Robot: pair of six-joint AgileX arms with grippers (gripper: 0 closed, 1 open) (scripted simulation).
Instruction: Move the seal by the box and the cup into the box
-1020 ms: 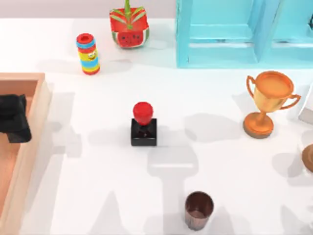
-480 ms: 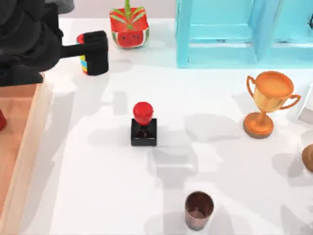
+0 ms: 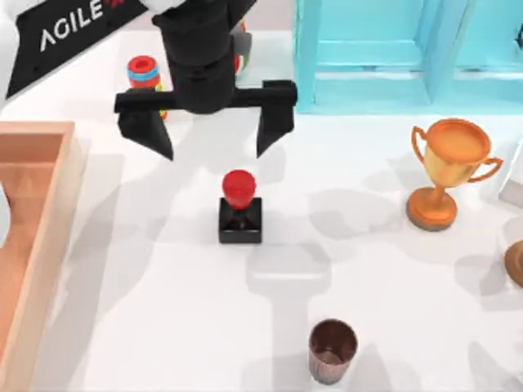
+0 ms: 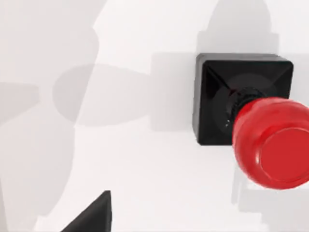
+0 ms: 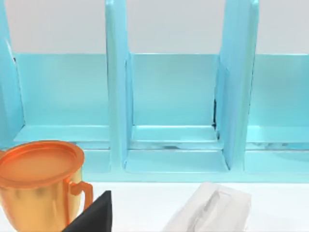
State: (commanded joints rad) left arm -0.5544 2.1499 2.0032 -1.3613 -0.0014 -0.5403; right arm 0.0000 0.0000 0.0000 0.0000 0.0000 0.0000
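- Top view: the left gripper (image 3: 206, 137) hangs over the desk (image 3: 368, 286) with its fingers (image 3: 274, 131) released and spread wide. The seal (image 3: 240, 208) stands upright just ahead of the fingertips, nearer the right-hand finger than the middle of the gap, untouched. The cup (image 3: 332, 350) stands well beyond the seal. The box (image 3: 49, 212) lies out past the left-hand finger, at the desk's left edge. A ring toy (image 3: 143, 72) peeks out from behind the arm.
- Left wrist view: the seal (image 4: 251, 121) sits off to one side of the frame, and a dark fingertip (image 4: 94, 215) shows at the edge. To grasp well, the gripper should probably centre over the red knob, descend straight, and close on the knob or block without tipping it.
- Right wrist view: the right arm looks parked, facing the shelf (image 5: 174, 111), with a trophy (image 5: 41, 183) near its fingertip (image 5: 94, 217); whether its fingers are spread or closed cannot be told.
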